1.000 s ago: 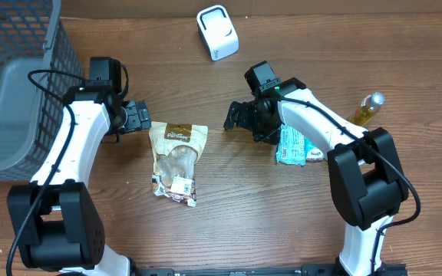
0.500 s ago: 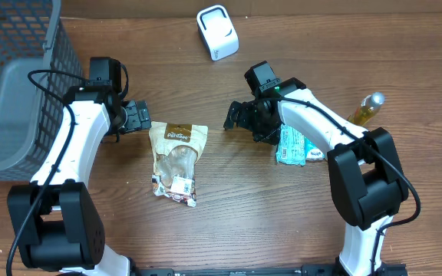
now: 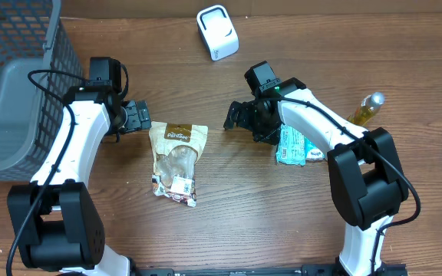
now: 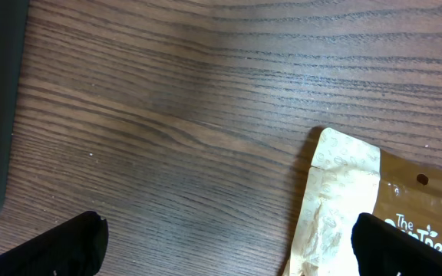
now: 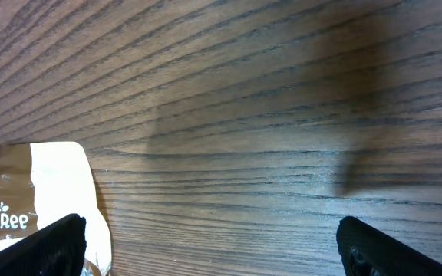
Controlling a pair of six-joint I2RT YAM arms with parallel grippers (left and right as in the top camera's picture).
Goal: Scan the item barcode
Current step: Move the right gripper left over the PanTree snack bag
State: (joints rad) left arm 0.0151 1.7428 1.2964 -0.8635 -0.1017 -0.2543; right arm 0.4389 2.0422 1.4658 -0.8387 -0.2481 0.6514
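Observation:
A tan and brown snack pouch (image 3: 176,159) lies flat on the wooden table between my two arms, a white label near its lower end. My left gripper (image 3: 138,116) hovers open just off the pouch's upper left corner; in the left wrist view the pouch's corner (image 4: 344,192) lies beside my right-hand fingertip (image 4: 405,245). Open as well, my right gripper (image 3: 235,116) is a short way to the right of the pouch, whose edge (image 5: 52,192) shows at the left of the right wrist view. A white barcode scanner (image 3: 217,32) stands at the back of the table.
A dark mesh basket (image 3: 18,84) fills the far left. A teal packet (image 3: 294,144) lies under the right arm, and a yellow bottle (image 3: 365,109) lies at the right.

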